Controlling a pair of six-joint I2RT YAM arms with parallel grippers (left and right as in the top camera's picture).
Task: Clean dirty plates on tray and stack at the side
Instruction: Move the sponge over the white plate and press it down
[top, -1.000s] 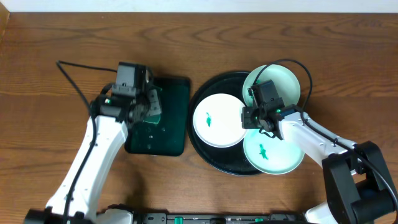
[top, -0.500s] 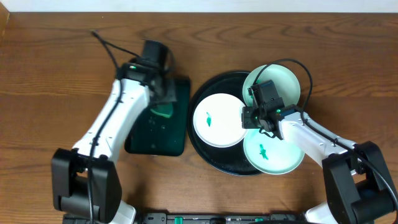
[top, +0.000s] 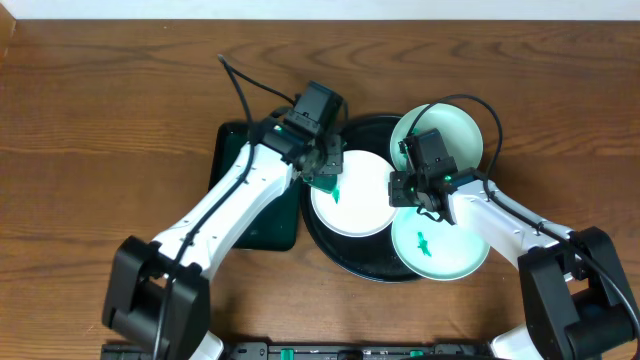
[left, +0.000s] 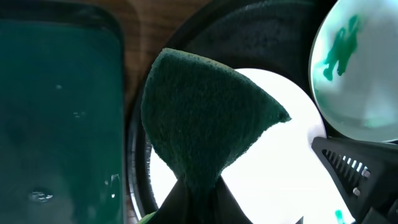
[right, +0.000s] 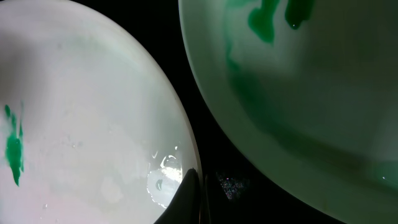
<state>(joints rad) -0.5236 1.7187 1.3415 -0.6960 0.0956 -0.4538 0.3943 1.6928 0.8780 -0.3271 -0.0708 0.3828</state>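
Three plates lie on the black tray (top: 372, 136). The white left plate (top: 358, 210) has a green smear partly under the sponge. A mint plate (top: 457, 133) lies at the upper right and a smeared plate (top: 447, 256) at the lower right. My left gripper (top: 325, 168) is shut on a dark green sponge (left: 205, 118), held over the left plate's (left: 273, 180) left edge. My right gripper (top: 412, 190) is shut on that plate's right rim, which shows in the right wrist view (right: 81, 124) beside the fingertips (right: 193, 190).
A dark green rectangular tray (top: 250, 222) with a wet surface lies left of the black tray; it also shows in the left wrist view (left: 56, 112). Bare wooden table surrounds both. A black cable loops over the upper right plate.
My left arm has swung right from the green rectangular tray to over the left plate, carrying the sponge. The right arm and the plates have not moved.
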